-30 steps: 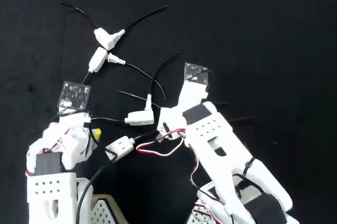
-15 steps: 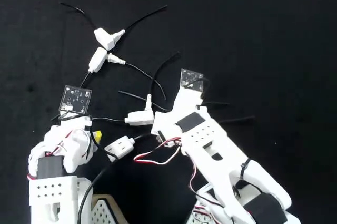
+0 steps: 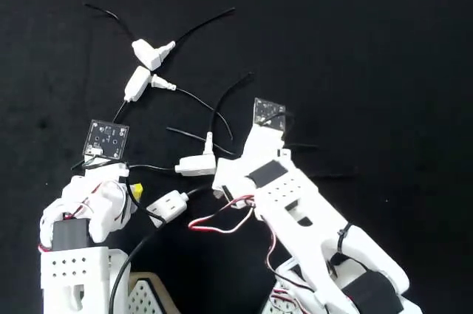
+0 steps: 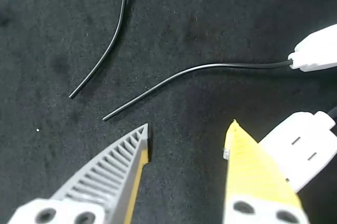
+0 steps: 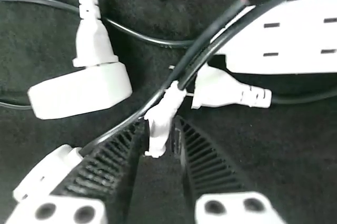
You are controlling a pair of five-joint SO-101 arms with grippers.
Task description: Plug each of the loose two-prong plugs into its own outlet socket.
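Observation:
In the right wrist view my right gripper [image 5: 159, 125] is shut on a small white two-prong plug [image 5: 169, 100] with a black cord. Beside it lie a second loose plug [image 5: 226, 91], a long white outlet block [image 5: 295, 31] with slots, and a white angled plug [image 5: 79, 93]. My left gripper [image 4: 189, 126] is open over bare cloth, its yellow finger [image 4: 253, 171] next to a white outlet socket [image 4: 297, 147]. From above, the right gripper [image 3: 267, 114] sits mid-table and the left gripper [image 3: 107, 140] at the left, with a white socket [image 3: 170, 205] between the arms.
Two more white connectors [image 3: 151, 53] [image 3: 138, 83] lie at the back left, and a white plug [image 3: 196, 165] sits beside the right arm. Thin black cords [image 3: 222, 107] curl over the black cloth. The far right of the table [image 3: 384, 70] is bare.
The right arm has drawn back and swung slightly left, its gripper tip moving nearer. The left gripper has barely moved. The right gripper has closed.

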